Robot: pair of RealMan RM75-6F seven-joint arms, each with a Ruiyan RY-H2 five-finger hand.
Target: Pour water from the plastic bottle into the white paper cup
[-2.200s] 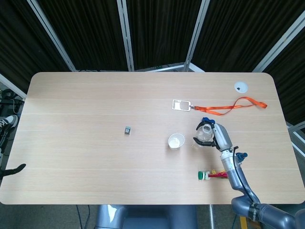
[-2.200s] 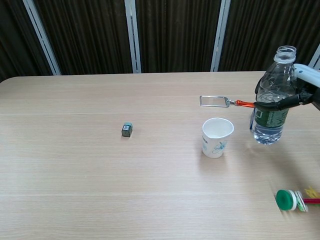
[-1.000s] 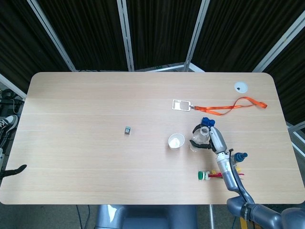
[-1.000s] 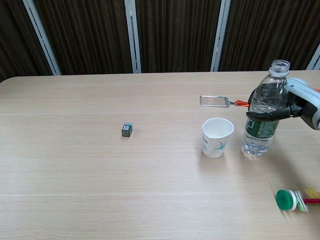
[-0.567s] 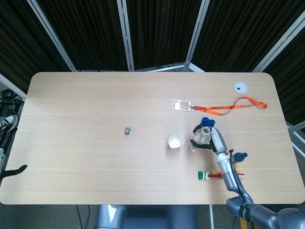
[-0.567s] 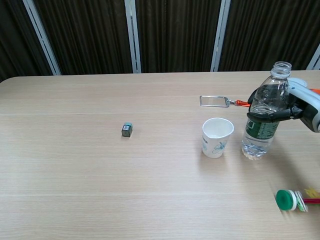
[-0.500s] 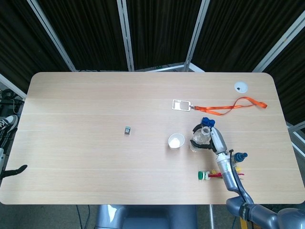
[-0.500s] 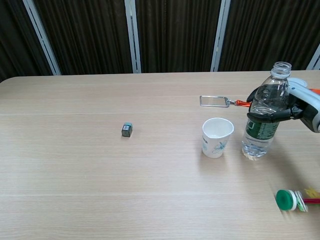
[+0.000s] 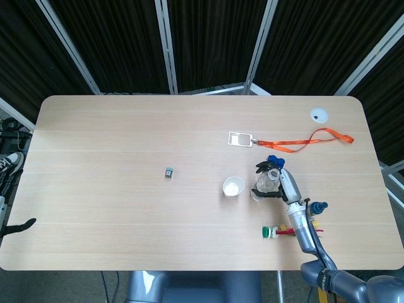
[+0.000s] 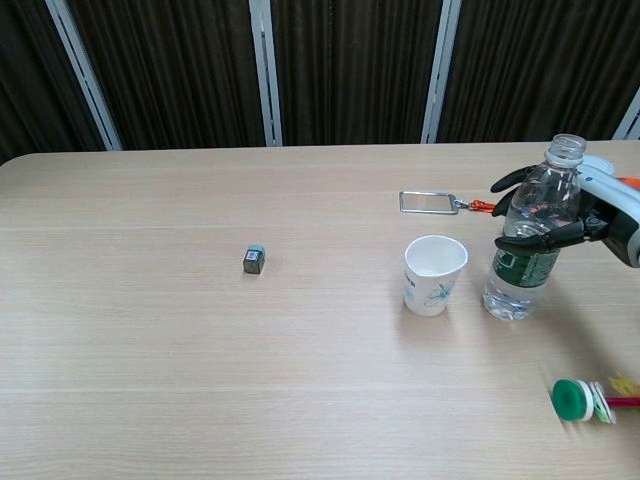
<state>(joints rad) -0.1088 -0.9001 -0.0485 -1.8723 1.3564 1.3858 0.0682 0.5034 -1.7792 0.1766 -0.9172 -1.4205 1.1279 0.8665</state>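
plastic bottle (image 10: 528, 246) upright on worktop (image 10: 200, 360), uncapped, right half, just right of white paper cup (image 10: 434, 275), narrow gap between. right hand (image 10: 585, 216) around bottle's upper body, fingers (image 10: 516, 180) spread loose about it; real grip or not, cannot tell. left hand out of chest view, at left edge of head view. green cap (image 10: 573, 399) near front edge, right side. lanyard badge (image 9: 240, 139) behind cup. small block (image 10: 254, 259) mid-worktop, wide open room leftward toward left edge.

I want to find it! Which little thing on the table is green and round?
The green bottle cap at the table's near right. The small grey block is square, and the badge holder is flat and clear.
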